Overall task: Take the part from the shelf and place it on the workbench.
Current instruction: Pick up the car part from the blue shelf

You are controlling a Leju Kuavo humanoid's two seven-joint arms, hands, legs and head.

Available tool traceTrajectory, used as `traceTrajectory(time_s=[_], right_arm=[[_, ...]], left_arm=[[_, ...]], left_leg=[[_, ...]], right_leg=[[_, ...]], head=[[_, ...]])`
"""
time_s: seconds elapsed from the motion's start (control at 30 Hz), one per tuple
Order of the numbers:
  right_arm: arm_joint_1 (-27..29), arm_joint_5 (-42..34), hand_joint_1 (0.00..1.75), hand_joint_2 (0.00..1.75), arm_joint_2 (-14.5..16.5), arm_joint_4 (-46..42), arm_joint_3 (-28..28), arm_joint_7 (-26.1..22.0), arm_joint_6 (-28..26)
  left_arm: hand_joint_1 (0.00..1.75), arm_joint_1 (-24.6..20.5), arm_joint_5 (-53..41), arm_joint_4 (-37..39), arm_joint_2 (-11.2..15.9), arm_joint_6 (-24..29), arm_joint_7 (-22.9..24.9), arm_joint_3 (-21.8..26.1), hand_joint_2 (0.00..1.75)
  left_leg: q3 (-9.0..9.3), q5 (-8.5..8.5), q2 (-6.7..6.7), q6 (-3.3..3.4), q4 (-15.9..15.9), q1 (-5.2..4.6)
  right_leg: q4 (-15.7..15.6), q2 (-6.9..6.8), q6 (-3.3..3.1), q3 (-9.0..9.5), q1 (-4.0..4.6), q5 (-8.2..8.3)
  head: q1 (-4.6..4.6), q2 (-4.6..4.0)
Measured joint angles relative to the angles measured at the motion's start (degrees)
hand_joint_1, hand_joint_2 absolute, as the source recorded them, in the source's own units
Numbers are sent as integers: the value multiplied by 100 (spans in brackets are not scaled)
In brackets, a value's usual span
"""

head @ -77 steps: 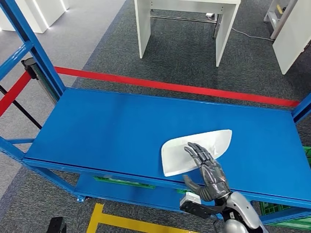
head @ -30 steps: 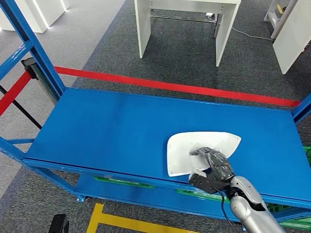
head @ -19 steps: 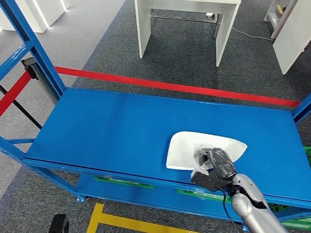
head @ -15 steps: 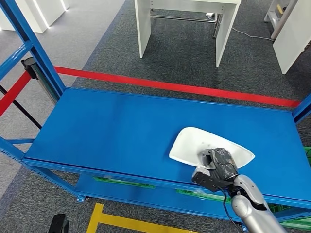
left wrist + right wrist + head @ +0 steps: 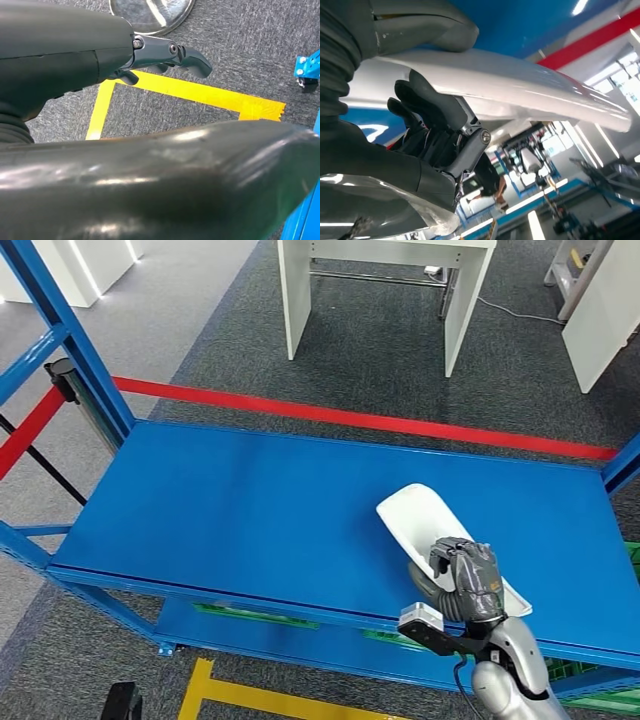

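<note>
In front of us we see the blue shelf, its top deck broad and flat, with a blue upright post at its back left corner. A red tape line crosses the grey carpet beyond the deck, and a yellow tape line marks the floor in front of it. Farther back stands a white bench.

In the left wrist view our left hand hangs over the carpet and the yellow tape; its dark fingers reach out straight with nothing in them, so we call them released.

Toward the right of the deck lies the white part, long and shallow, one end lifted off the deck and the other near the front edge. Our right hand grips it at that near end, fingers curled over the rim. The right wrist view shows the thumb above the part and the dark fingers pressed beneath it, clenched on the part. Whether the near end touches the deck, we cannot tell.
</note>
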Motion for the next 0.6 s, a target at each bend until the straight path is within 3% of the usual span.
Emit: traceTrajectory(time_s=[0.37, 0.6], right_arm=[[320, -17, 175, 175, 162, -493, -168, -115, -259], [496, -154, 175, 175, 322, -971, -245, -544, -858]], left_arm=[[0, 10, 43, 0, -1, 24, -50, 0, 0], [0, 11, 54, 0, -1, 80, -91, 0, 0]], left_leg=[[0, 0, 0, 0, 0, 0], [0, 0, 1, 0, 0, 0]], right_leg=[[0, 1, 0, -1, 0, 0], [0, 1, 0, -1, 0, 0]], head=[[0, -1], [-1, -1]])
